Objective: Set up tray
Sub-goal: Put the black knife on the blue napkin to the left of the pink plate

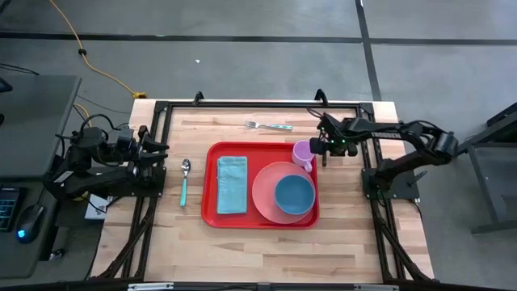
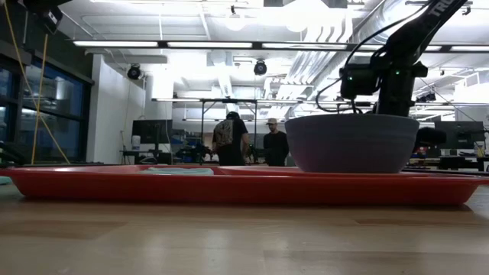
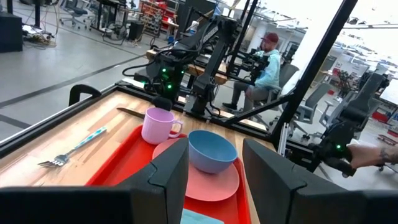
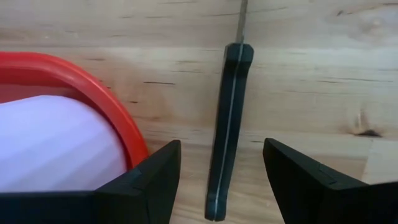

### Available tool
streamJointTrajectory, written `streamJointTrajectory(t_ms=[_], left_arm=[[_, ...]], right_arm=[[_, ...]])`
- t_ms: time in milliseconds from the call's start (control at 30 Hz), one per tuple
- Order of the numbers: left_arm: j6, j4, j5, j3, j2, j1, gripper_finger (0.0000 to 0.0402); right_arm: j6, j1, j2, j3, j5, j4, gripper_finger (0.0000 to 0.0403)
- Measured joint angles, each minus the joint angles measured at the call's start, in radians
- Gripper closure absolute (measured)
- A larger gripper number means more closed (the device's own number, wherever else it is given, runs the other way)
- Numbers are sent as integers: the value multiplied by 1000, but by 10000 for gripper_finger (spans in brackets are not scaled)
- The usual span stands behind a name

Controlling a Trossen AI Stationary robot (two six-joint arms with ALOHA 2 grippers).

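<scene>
Tray (image 1: 208,187), red and rimmed, lies at the middle of your wooden desk (image 1: 266,246), seen from above. Inside it, a folded teal napkin (image 1: 232,184) occupies the side toward your left arm, and a round pink plate (image 1: 266,194) fills the other side with a blue bowl (image 1: 294,195) set on it. A pale lilac mug (image 1: 303,153) stands in the tray's far corner nearest your right arm, its handle turned toward the plate.

Your right hand (image 4: 217,171) hovers low over the desk just beside that corner, fingers (image 4: 152,174) spread apart and gripping nothing. Its wrist camera looks straight down on a black-handled knife (image 4: 229,118) lying on the bare wood between the two fingers, close beside the tray's red rim (image 4: 115,102) and apart from it.

Your left hand (image 3: 214,177) waits at the desk's left edge, well apart from the tray, fingers (image 3: 171,171) parted and empty. Its camera looks across the tray to the mug, plate and bowl.

Outside the tray, a spoon (image 1: 184,179) with a teal handle lies on the wood between the tray and your left arm, and a fork (image 1: 266,125) with a teal handle lies near the far edge of the desk.

From desk height, the bowl (image 2: 351,143) rises above the tray's long red rim (image 2: 229,187). Two people (image 2: 248,141) stand in the room behind.
</scene>
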Motion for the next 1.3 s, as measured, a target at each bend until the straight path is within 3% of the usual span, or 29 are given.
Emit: streamJointTrajectory(t_ms=[267, 800, 1300], left_arm=[[0, 0, 0, 0, 0, 0, 220], [0, 0, 0, 0, 0, 0, 220], [0, 0, 0, 0, 0, 0, 220]], right_arm=[[18, 0, 34, 0, -8, 22, 207], [27, 0, 38, 0, 11, 37, 305], [22, 0, 38, 2, 24, 37, 369]])
